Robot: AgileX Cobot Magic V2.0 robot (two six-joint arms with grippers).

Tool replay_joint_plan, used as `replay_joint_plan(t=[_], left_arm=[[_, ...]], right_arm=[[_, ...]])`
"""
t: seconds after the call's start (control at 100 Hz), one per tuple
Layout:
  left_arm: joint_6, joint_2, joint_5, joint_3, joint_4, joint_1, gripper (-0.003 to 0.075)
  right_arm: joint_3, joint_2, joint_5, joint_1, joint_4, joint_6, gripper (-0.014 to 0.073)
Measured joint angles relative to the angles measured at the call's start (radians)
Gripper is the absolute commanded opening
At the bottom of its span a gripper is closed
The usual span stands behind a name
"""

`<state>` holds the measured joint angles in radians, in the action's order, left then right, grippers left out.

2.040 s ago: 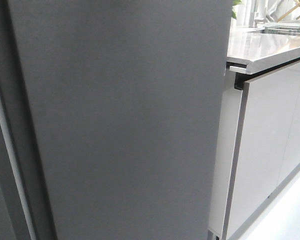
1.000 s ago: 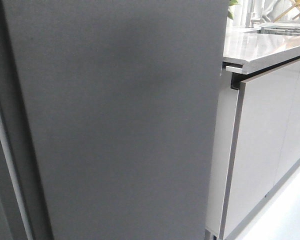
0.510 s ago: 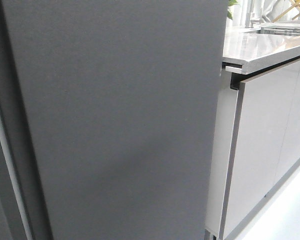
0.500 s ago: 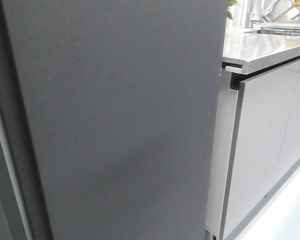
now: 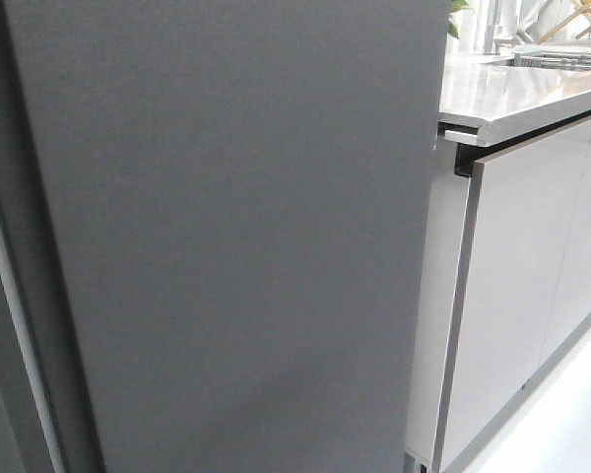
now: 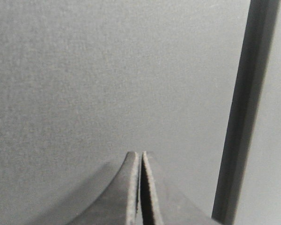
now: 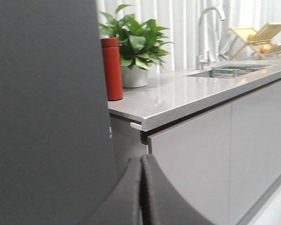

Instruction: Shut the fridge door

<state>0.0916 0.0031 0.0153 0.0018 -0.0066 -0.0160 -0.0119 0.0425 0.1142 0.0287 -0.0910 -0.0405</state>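
Left wrist view: left gripper (image 6: 140, 157), fingers pressed together, tips at the fridge door (image 5: 236, 236); right gripper (image 7: 141, 161) likewise closed; door fills front view; you push flat, steadily, away from its edge.

The front view sits very close to the tall matte grey fridge door (image 5: 236, 236), glossy pale-grey cabinet fronts (image 5: 517, 296) beside it. The left wrist view faces the door nearly flat-on; the right wrist view (further back) shares door (image 7: 47, 112) and cabinets (image 7: 215, 159).

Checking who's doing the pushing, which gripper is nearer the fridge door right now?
Left, it seems. The left gripper, shut, points straight at the fridge door, apparently at its face. The right gripper, shut, sits beside the door's edge, facing the counter.
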Motion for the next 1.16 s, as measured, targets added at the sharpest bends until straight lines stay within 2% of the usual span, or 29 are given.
replay_joint_plan(t=[0.54, 1.16], left_arm=[[0.000, 0.000, 0.000, 0.000, 0.000, 0.000, -0.0021], [0.000, 0.000, 0.000, 0.000, 0.000, 0.000, -0.0020]], right_arm=[[0.000, -0.050, -0.146, 0.006, 0.027, 0.000, -0.0076], [0.000, -0.050, -0.152, 0.006, 0.029, 0.000, -0.0076]])
